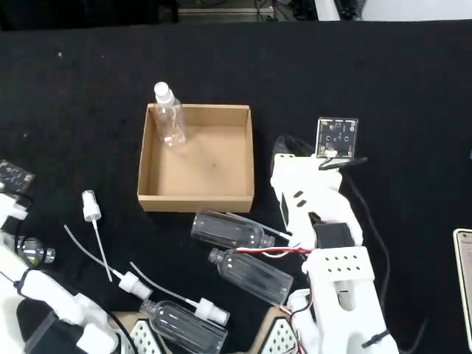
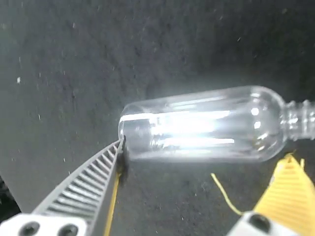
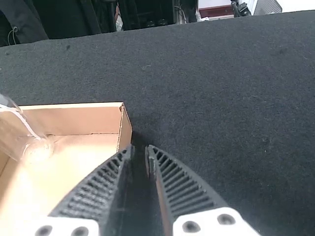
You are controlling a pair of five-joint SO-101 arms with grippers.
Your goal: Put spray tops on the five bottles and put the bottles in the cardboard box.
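The cardboard box (image 1: 195, 193) stands open mid-table. A clear bottle with a spray top (image 1: 168, 114) leans in its far left corner and shows as a bottle (image 3: 19, 135) in the right wrist view. Three capless bottles lie in front of the box (image 1: 228, 230), (image 1: 251, 274), (image 1: 184, 324). Three loose spray tops with tubes (image 1: 91, 206), (image 1: 135, 284), (image 1: 210, 310) lie nearby. My left gripper (image 2: 205, 150) is open, and a capless bottle (image 2: 202, 125) lies across its tips, its base touching one finger (image 2: 93, 182). My right gripper (image 3: 140, 150) is shut and empty beside the box's right wall (image 3: 125, 125).
The right arm (image 1: 317, 206) stretches along the box's right side, with a small circuit board (image 1: 337, 138) beyond it. The left arm (image 1: 59, 306) sits at the front left. A flat pale object (image 1: 464, 273) lies at the right edge. Black cloth covers the table.
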